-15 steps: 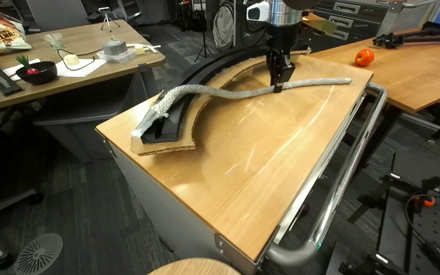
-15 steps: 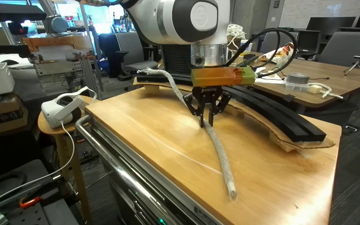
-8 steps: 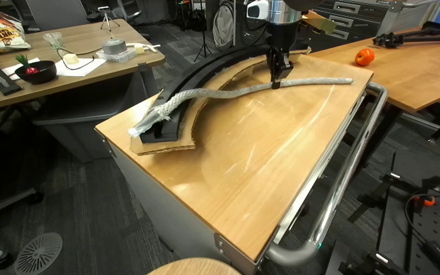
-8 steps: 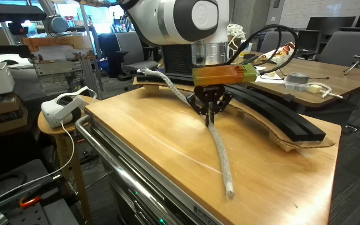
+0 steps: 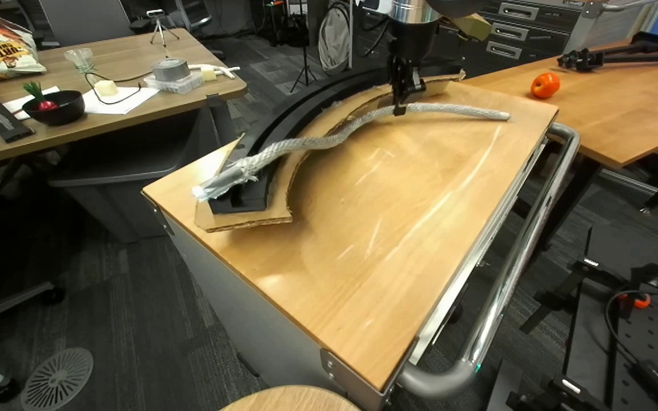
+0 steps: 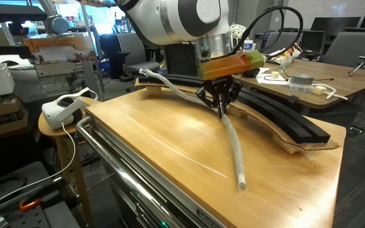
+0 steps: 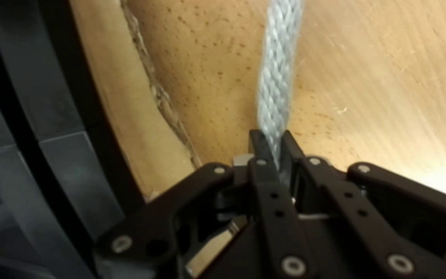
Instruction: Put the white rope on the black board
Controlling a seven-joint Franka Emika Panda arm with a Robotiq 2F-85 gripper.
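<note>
Rope of thick, greyish-white braid is lying only partly over the long, black, arc-shaped board: its frayed end is crossing one end of the board, while the rest, down to its pale blunt end, is running inside the board's curve over the tan wooden table. You are gripping it part-way along with the narrow black fingers, which are pinching the braid between them just inside the board's curve, past the brown cardboard base that is showing under the board's inner edge.

You are probably handling something light, soft and hard to break. From the wavy line it is taking, the rope is seemingly bending freely, so lengths outside your hold are likely to be trailing. Its woven surface is looking more grippy than slippery, though so narrow a pinch is perhaps leaving it room to pivot.

For carrying the mid-length onto the board, this hold is looking well placed. For the remainder, you are likely wanting a second hold just behind the blunt end, which is lying well apart from the board. Too hard a tug is risking dragging the frayed end off the board.
</note>
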